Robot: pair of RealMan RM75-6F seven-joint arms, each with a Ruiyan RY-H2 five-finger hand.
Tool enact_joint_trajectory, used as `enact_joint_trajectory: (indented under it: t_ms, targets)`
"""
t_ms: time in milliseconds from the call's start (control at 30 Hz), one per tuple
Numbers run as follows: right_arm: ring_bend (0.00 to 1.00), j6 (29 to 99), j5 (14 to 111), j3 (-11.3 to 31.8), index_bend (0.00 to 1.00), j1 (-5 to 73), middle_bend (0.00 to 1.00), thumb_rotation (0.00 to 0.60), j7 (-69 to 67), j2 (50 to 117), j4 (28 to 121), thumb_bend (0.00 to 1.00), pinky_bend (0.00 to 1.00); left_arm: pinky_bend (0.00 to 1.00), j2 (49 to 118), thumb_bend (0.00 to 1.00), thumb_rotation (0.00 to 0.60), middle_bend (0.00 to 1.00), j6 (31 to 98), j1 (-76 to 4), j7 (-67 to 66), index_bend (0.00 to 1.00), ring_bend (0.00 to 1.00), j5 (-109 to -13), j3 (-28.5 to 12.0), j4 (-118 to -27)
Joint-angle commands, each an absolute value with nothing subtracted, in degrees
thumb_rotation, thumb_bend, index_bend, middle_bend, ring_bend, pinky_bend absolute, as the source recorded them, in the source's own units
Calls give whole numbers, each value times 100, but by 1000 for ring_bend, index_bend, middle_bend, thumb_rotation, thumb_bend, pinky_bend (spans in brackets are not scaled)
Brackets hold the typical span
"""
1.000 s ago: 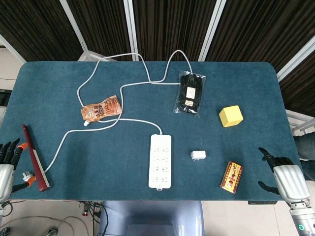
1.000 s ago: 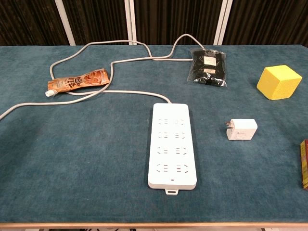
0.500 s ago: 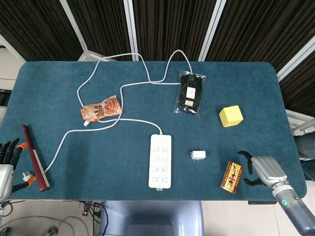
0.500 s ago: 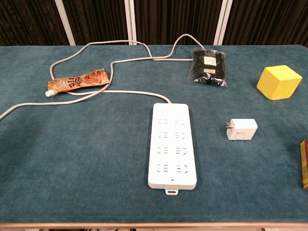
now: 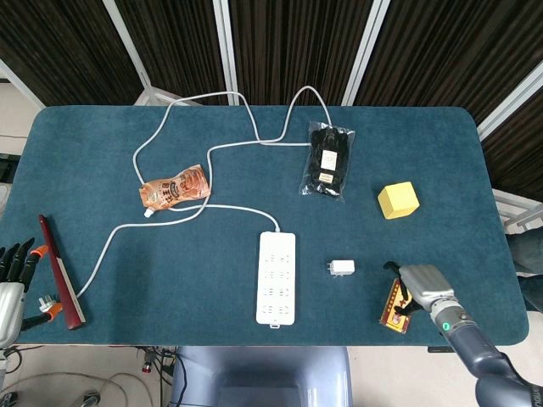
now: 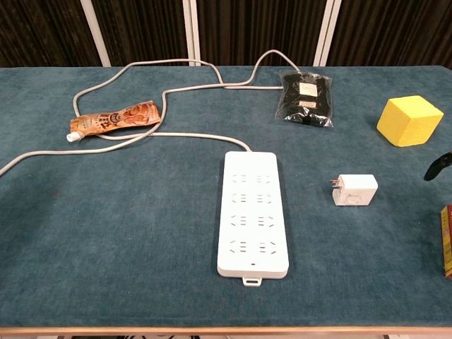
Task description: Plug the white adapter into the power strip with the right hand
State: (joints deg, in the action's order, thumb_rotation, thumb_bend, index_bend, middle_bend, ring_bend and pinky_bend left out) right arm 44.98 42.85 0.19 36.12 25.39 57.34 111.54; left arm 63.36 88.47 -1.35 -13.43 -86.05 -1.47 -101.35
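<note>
The white adapter point(image 5: 342, 268) point(image 6: 354, 189) lies flat on the blue table, prongs pointing left toward the white power strip point(image 5: 277, 277) point(image 6: 252, 212), a short gap between them. My right hand point(image 5: 417, 287) hovers over the red-and-gold tin at the table's front right, to the right of the adapter and apart from it; its dark fingers are spread and nothing is in them. In the chest view only a dark fingertip point(image 6: 438, 165) shows at the right edge. My left hand point(image 5: 12, 284) rests off the table's left front corner, fingers apart and empty.
The strip's white cable point(image 5: 195, 153) loops across the table's back left, past an orange pouch point(image 5: 175, 187). A black packet point(image 5: 328, 160) and a yellow cube point(image 5: 398, 200) lie behind the adapter. A red-and-gold tin point(image 5: 395, 307) sits under my right hand. A dark red stick point(image 5: 59, 270) lies at the left edge.
My right hand has swung in from the table's right edge leftward over the tin, toward the adapter. A fingertip now enters the chest view. Adapter, strip and left hand have not moved.
</note>
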Motion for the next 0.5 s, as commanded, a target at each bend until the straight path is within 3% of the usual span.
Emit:
enact_joint_trajectory:
  t_ms: [33,500]
  targets:
    - [721,4570,4209,-57,186,3676,612,600,2601,5799,11191,333,660,0,6338,100,600,0,8848,-135,-1344,123,0,-8600,-150,-10135]
    - [725,4747,4344,-116,186,3725,612,600,2383,6021,11169,333,660,0,6341,100,600,0,8866,-126,-1360,123,0,-8596,-153,-10147]
